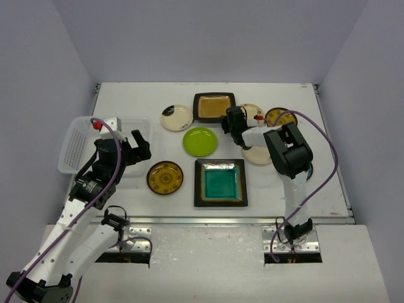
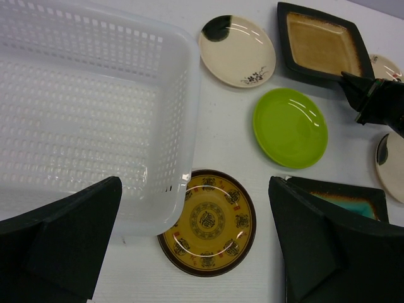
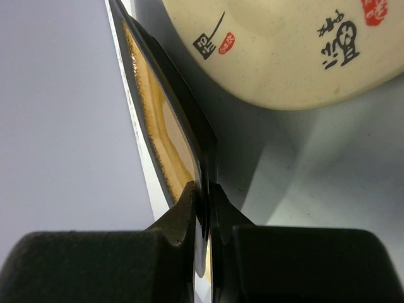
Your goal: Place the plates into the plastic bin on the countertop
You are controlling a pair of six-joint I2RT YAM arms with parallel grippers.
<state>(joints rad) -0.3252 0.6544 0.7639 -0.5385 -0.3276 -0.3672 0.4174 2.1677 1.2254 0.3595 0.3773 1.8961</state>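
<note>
The white mesh plastic bin point(image 1: 74, 142) stands at the left of the countertop point(image 1: 126, 101) and is empty in the left wrist view point(image 2: 180, 107). My left gripper point(image 1: 136, 148) is open and empty above the bin's right corner and the brown-yellow patterned plate point(image 2: 208, 221). My right gripper point(image 1: 232, 120) is shut on the right rim of the amber square plate point(image 1: 213, 106); the rim sits between the fingers in the right wrist view point(image 3: 158, 126). The lime-green plate point(image 1: 200, 141), the teal square plate point(image 1: 219, 182) and the cream plate with a dark patch point(image 1: 177, 117) lie on the countertop.
A cream plate with red marks point(image 3: 290, 50) lies just right of the amber one. A small patterned plate point(image 1: 279, 117) and another cream plate point(image 1: 257, 154) lie under my right arm. A metal rail point(image 1: 221, 220) runs along the front edge.
</note>
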